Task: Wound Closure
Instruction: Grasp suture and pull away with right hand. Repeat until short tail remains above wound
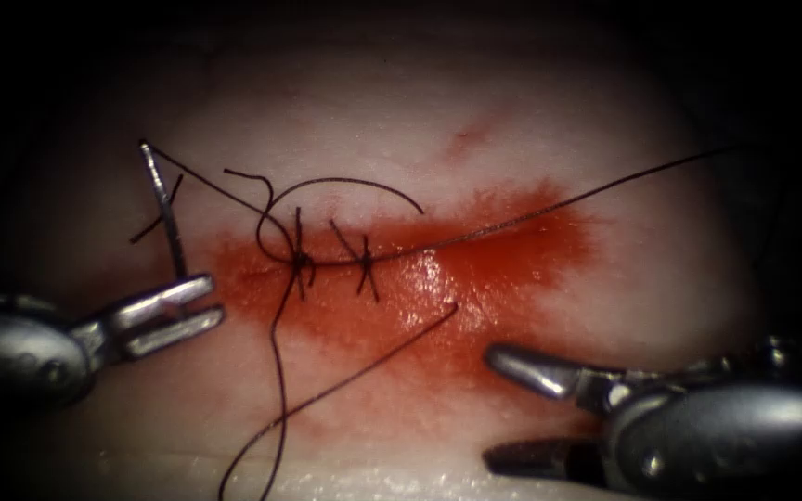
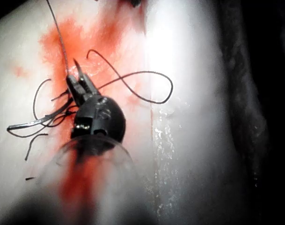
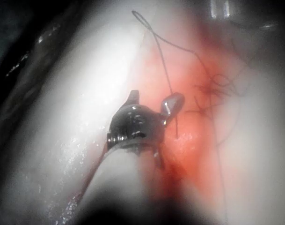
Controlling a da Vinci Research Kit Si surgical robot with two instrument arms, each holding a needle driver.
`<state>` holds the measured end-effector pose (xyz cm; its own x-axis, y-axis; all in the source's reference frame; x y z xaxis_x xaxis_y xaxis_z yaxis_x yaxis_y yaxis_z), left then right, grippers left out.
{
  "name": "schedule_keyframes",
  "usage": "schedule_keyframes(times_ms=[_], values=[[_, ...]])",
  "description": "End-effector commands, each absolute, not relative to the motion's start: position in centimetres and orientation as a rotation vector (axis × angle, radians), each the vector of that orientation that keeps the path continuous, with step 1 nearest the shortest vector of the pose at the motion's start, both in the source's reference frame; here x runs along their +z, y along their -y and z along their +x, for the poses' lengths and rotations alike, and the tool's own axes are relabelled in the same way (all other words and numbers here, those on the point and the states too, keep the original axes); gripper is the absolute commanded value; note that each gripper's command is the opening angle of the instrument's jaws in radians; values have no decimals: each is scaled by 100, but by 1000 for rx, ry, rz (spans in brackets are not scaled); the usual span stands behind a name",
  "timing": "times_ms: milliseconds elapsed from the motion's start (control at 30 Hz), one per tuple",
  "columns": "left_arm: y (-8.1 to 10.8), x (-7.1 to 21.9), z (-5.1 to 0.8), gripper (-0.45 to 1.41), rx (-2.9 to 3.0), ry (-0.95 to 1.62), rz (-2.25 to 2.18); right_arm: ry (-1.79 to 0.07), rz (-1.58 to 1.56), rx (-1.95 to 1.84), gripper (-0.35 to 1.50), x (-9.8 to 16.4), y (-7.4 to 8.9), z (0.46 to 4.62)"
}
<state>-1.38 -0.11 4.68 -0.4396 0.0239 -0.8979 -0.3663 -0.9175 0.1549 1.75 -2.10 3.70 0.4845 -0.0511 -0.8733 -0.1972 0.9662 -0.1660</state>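
Nearest the endoscope, the right tool (image 1: 498, 408) sits low on the right of the tissue (image 1: 531, 121), its two jaws spread wide and holding nothing; in the right wrist view the same tool (image 3: 154, 105) shows its jaws splayed apart over the red fluid (image 3: 189, 140). A little farther in, on the left, the left tool (image 1: 206, 301) has its jaws nearly together and grips the needle (image 1: 164, 209) at its lower end. The needle rises from the jaws, clear of the tissue, with its upper end where the thread (image 1: 531, 218) joins it. In the left wrist view the left tool (image 2: 79, 82) points at the stained tissue with thread (image 2: 147, 84) looping beside it. Beyond the tools lies the cut (image 1: 392, 264), running left to right through the red fluid (image 1: 494, 278), with two knotted stitches (image 1: 301, 262) across its left part. From them one thread runs up to the right across the tissue, and other strands trail down toward the near edge.
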Motion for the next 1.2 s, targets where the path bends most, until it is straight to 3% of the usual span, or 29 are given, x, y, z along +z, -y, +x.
schedule_keyframes(times_ms=[33,300,400,433,500,533,1200], values=[[12,474,-144,-45,2435,-487,-1511,-1043,-257,88,140,395,205,185],[17,477,-151,-45,2437,-493,-1513,-973,-269,55,133,456,195,207],[17,477,-151,-45,2437,-493,-1513,-980,-262,77,116,465,195,209],[17,477,-151,-45,2437,-493,-1513,-981,-257,87,103,466,196,209],[17,477,-151,-45,2437,-493,-1513,-989,-238,108,-7,466,198,208],[17,477,-151,-45,2437,-493,-1513,-978,-212,138,-35,465,199,207],[16,477,-150,-45,2437,-491,-1518,-925,-145,167,-35,394,272,198]])
